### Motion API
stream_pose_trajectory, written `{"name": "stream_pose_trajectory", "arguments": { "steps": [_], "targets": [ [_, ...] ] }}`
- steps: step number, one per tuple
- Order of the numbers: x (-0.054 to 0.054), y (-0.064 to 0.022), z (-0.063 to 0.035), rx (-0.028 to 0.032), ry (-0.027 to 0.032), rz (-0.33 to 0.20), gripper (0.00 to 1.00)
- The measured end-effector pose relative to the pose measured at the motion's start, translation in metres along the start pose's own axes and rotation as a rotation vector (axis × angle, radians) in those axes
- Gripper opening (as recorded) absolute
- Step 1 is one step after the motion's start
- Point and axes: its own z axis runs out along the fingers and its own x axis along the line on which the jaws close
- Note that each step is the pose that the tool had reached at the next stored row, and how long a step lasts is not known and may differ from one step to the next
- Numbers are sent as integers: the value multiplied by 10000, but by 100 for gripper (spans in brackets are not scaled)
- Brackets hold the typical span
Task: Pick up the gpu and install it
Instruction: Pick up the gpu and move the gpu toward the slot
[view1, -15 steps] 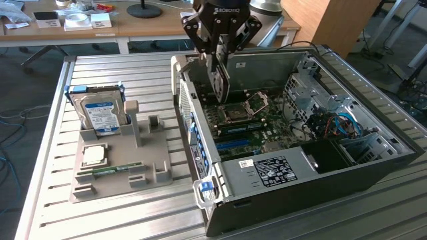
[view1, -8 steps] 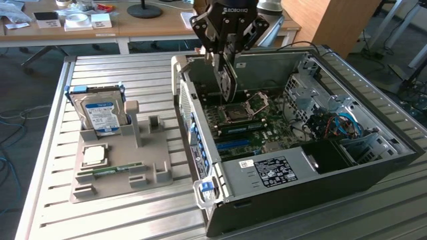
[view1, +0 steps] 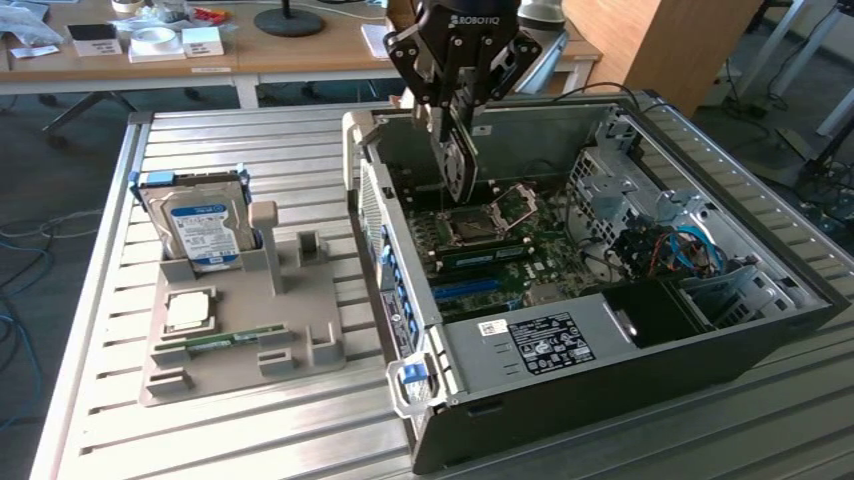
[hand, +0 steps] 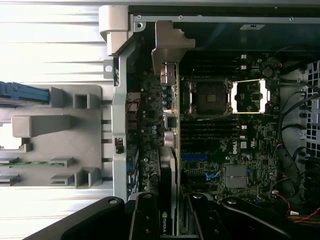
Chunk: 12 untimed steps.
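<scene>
Near the bench's (view1: 240, 150) left edge a grey tray (view1: 307, 340) holds a hard drive (view1: 200, 225) standing upright, with a RAM stick (view1: 220, 340) set on its long edge. Just beside it the open computer case (view1: 747, 330) shows its motherboard (view1: 507, 250). Over the case's far end the arm points straight down, its gripper (view1: 458, 125) clamped on the gpu (view1: 461, 170), which hangs edge-down above the board. A cluttered desk (view1: 267, 60) stands behind.

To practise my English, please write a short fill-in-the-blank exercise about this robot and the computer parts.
The gripper is shut on the gpu, over the ___ computer case.
The hard drive stands in the grey holder on the exterior view's ___.
The hard drive's label is white and ___.
Missing words: open; left; blue.
</scene>
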Motion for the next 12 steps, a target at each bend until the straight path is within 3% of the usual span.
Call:
{"name": "stream_pose_trajectory", "arguments": {
  "steps": [6,12],
  "targets": [
    [-5,1,0,0,0,-2,27],
    [-85,9,2,0,1,0,27]
  ]
}}
